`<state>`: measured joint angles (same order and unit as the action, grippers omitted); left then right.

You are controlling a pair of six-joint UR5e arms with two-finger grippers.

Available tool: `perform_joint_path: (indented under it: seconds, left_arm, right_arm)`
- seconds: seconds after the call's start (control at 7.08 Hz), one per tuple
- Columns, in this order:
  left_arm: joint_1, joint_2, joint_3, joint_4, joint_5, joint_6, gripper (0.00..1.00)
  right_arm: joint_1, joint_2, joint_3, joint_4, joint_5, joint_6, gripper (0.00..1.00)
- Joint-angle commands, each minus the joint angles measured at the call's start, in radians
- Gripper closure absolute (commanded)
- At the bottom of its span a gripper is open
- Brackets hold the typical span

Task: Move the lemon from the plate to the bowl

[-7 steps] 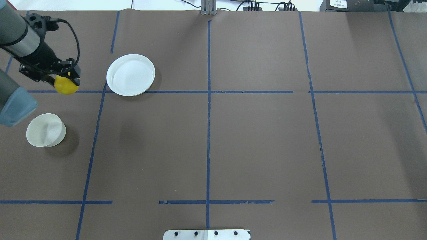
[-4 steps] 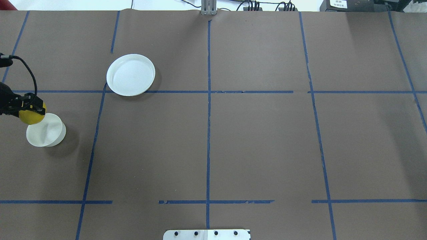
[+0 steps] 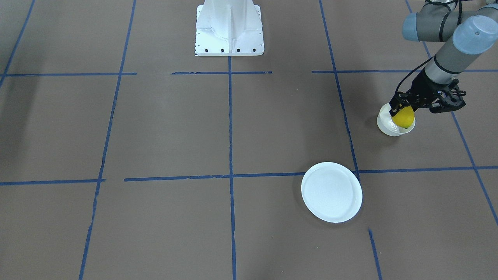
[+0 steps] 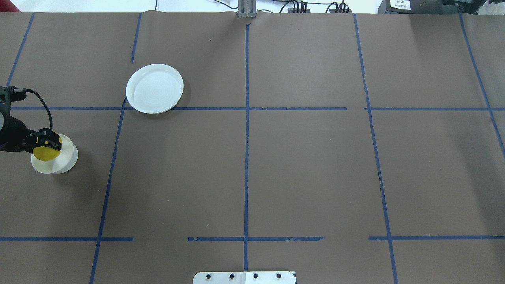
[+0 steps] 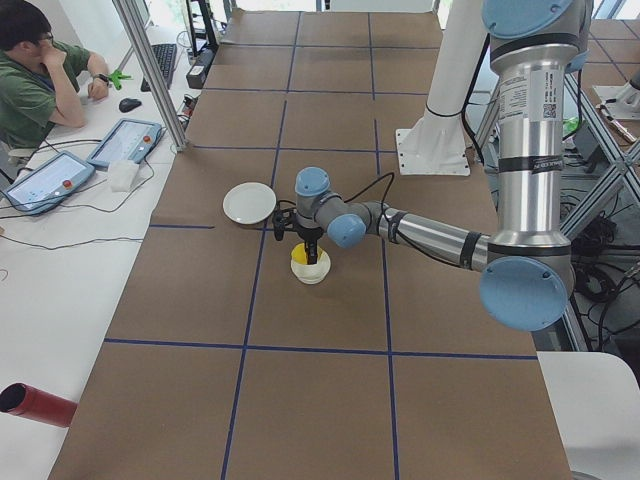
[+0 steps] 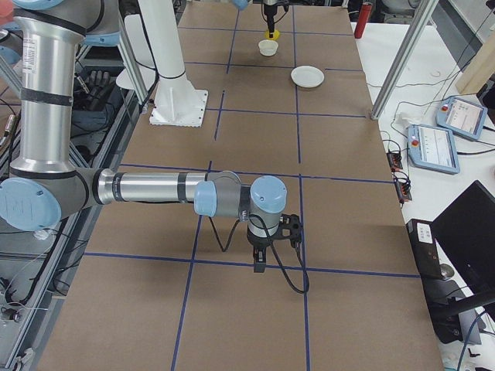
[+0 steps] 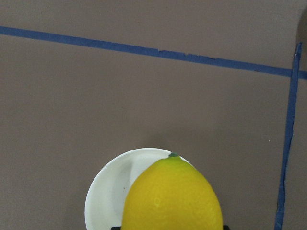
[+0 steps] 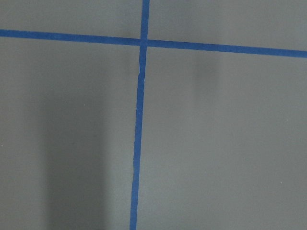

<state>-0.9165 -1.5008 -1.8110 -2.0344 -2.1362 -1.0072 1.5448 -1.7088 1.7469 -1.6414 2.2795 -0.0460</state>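
One small, bright yellow oval lemon [image 3: 404, 117] with a tiny greenish tip is pinched in the left gripper [image 3: 401, 112], whose black fingers are closed wide apart on the fruit. It hangs right at the mouth of the small deep round white bowl [image 3: 389, 130]. From the left end of the table the fruit seems level with the rim, though I cannot tell whether it touches the inside. The wrist camera looks down past the lemon, green tip pointing away, with the glossy white of the bowl showing behind and to one side of it.

The flat round white disposable plate [image 4: 154, 88] with its raised rim lies well apart from the bowl, farther out from the robot, its edge overlapping one of the blue tape lines [image 4: 246, 157] that cross the brown paper-covered table [image 4: 315, 177].

Far down the table the right gripper [image 6: 259, 263] points straight down well above the paper beside a tape line. It shows only in the side view (its own camera gives just paper and tape), so I cannot tell how its fingers stand.

At the white desk alongside, a man [image 5: 35, 70] in a green shirt sits with his hand to his face.
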Motion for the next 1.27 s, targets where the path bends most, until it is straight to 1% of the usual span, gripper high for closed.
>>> perform_joint_path:
  seconds: [0.0, 0.14, 0.42, 0.57, 0.71, 1.13]
  left_arm:
    - [0.014, 0.001, 0.022, -0.023, -0.001, -0.004, 0.33]
    - [0.016, 0.001, 0.022, -0.023, -0.001, -0.004, 0.0]
    - [0.01, 0.002, 0.004, -0.014, -0.013, 0.034, 0.0]
    - [0.001, 0.016, -0.014, -0.003, -0.014, 0.17, 0.0]
    - [-0.022, 0.031, -0.034, 0.037, -0.014, 0.268, 0.0]
    - [-0.308, 0.031, -0.034, 0.248, -0.016, 0.734, 0.0]
  right_arm:
    - [0.0, 0.0, 0.0, 0.0, 0.0, 0.0, 0.0]
    - [0.0, 0.0, 0.0, 0.0, 0.0, 0.0, 0.0]
    - [0.0, 0.0, 0.0, 0.0, 0.0, 0.0, 0.0]
    - [0.0, 0.0, 0.0, 0.0, 0.0, 0.0, 0.0]
    - [0.0, 0.0, 0.0, 0.0, 0.0, 0.0, 0.0]
    - [0.0, 0.0, 0.0, 0.0, 0.0, 0.0, 0.0]
